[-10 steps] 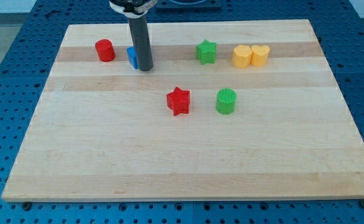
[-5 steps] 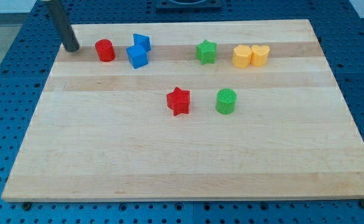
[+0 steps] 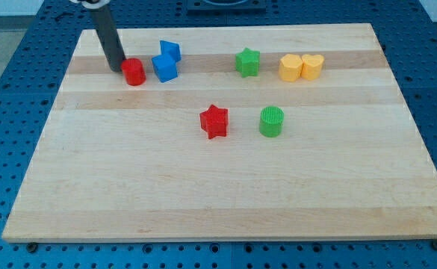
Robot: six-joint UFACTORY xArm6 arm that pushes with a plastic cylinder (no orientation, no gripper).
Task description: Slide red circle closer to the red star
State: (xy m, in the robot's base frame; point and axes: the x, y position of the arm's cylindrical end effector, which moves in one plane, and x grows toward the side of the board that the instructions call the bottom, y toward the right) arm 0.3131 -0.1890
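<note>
Where the red circle [image 3: 134, 72] sits near the tabletop [image 3: 218, 187] upper left, touching my tip [image 3: 117, 68] on its left, well apart from the red star [image 3: 214, 121]: small, rigid, seemingly light, likely to slide or roll off-line, best pushed through centre; no jaws fitted.

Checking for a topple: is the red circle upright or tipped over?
Upright: the red circle shows its round top face, flat on the board, with my tip against its left side.

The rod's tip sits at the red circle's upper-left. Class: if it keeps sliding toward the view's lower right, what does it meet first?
My tip meets the red circle first; they already look in contact.
</note>
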